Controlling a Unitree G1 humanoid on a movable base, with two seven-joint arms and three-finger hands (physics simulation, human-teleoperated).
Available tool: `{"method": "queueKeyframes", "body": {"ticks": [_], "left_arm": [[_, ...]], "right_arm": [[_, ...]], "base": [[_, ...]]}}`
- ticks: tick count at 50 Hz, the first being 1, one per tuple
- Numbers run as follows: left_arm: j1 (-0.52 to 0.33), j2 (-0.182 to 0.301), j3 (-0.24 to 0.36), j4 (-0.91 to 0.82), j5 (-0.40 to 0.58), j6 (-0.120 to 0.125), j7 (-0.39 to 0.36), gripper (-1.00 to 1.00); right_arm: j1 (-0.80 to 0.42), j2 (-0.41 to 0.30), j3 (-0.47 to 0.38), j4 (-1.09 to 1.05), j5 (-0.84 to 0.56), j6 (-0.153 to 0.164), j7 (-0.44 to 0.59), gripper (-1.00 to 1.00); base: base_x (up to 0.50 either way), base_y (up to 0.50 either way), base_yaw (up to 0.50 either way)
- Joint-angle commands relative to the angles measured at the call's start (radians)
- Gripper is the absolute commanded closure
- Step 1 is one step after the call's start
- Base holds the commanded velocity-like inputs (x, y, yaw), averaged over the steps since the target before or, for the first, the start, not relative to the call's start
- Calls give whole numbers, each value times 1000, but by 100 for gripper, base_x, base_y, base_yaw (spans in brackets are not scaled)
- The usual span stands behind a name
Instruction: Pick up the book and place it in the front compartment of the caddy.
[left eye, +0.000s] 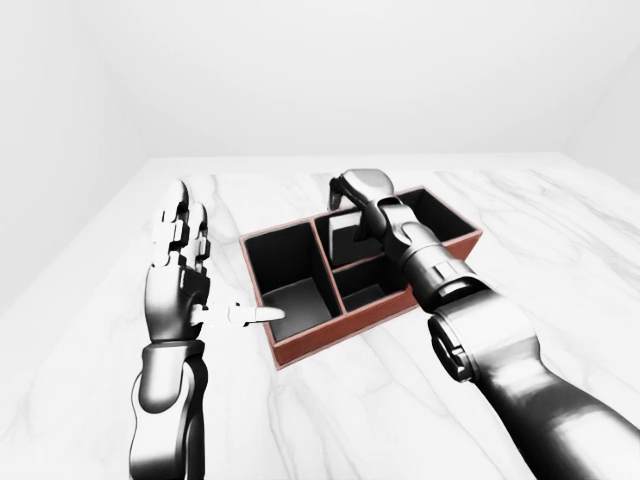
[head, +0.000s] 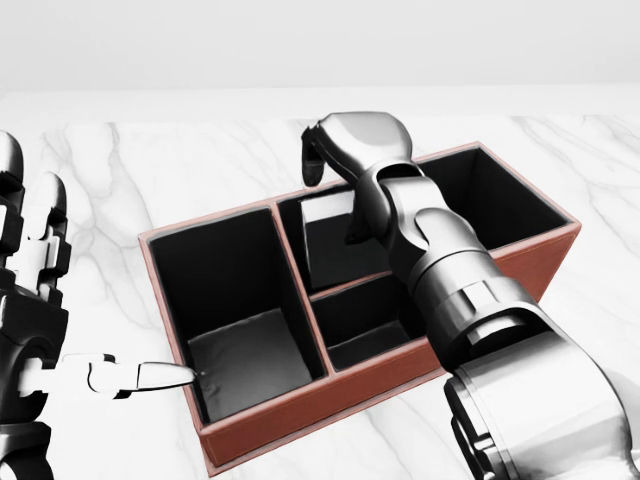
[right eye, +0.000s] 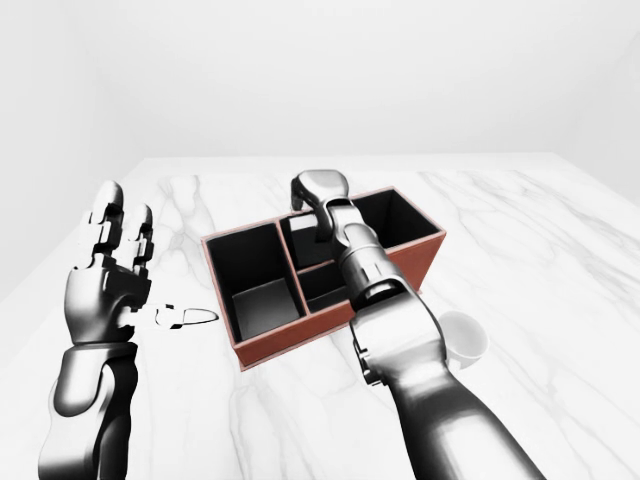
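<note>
White marble tabletop (head: 180, 170) with the reddish caddy (head: 330, 408) sitting on it, four black-lined compartments. The book (head: 330, 235) is down in the upper middle compartment in the head view, leaning a bit. Right robot hand (head: 322, 162) hangs just above it, fingers spread and off it. Left robot hand (left eye: 180, 262) is up and open, thumb poking at the caddy's left wall. Small white cup (right eye: 466, 338) off right.

Caddy (head: 300, 415): reddish-brown outer walls and rim, black lining inside. Book (head: 325, 240), within the caddy: dark grey cover, paler grey top edge. Table (head: 180, 170) under the caddy: white marble with grey veining. Hands, left (left eye: 178, 275) and right (head: 345, 140), beside and above the caddy: glossy silver-grey with black joints.
</note>
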Motion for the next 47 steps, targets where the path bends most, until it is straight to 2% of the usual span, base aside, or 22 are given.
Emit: {"method": "queueKeyframes", "body": {"ticks": [1,36,47], "left_arm": [[-1,0,1,2,-1,0,0,-100],[3,-1,-2,-7,-2,0,0,-100],[4,-2,-4,-5,-1,0,0,-100]], "right_arm": [[-1,0,-6,-8,-13,0,-18,-100],[25,-6,-11,1,-25,0,-18,-100],[8,-26,-31,-17,23,0,3,-100]], "base": [[0,0,0],[0,0,0],[0,0,0]]}}
